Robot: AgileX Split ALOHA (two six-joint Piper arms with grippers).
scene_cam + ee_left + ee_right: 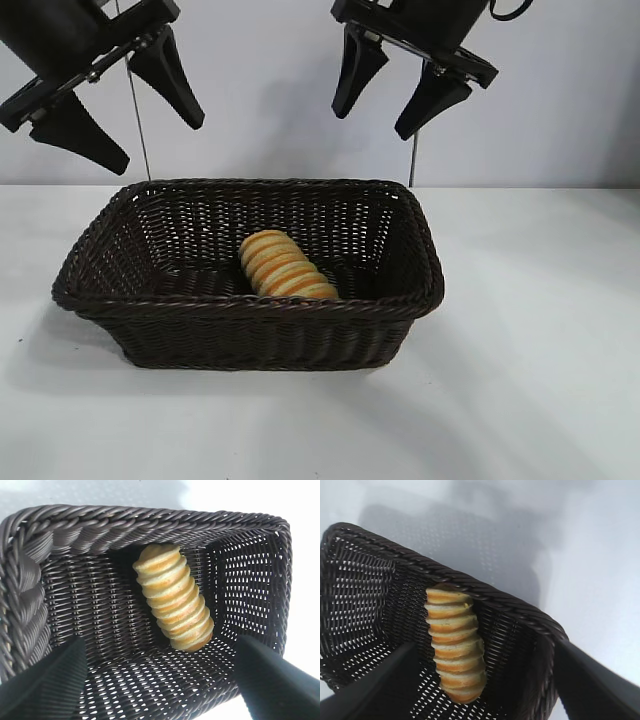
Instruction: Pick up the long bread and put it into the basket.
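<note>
While both arms hang above the white counter [540,380], the long bread [285,267] lies inside the basket [250,310], resting on the woven floor toward the near wall as the exterior view shows it, one end lifted against that wall's inner side and partly hidden behind the braided rim. Its crosswise ridges alternate pale and orange along the golden-tan body. In the left wrist view the long bread [174,604] lies at a slant across the basket [75,530] floor, apart from the side walls, and in the right wrist view the long bread [454,645] runs from just under the rim down toward the floor of the basket [365,580]. The dark brown basket stands on the counter a little left of centre in the exterior view, upright, with its flared sides and rim unobstructed. The left claw [118,98] hangs high over the basket's left end, its two black fingers [168,68] spread wide with nothing between them. The right claw [395,90] hangs high above the basket's far right corner, its fingers [430,100] likewise spread wide and empty. Neither claw touches the bread or the basket; both are well clear of the rim. A pale wall [300,120] rises behind the counter.
</note>
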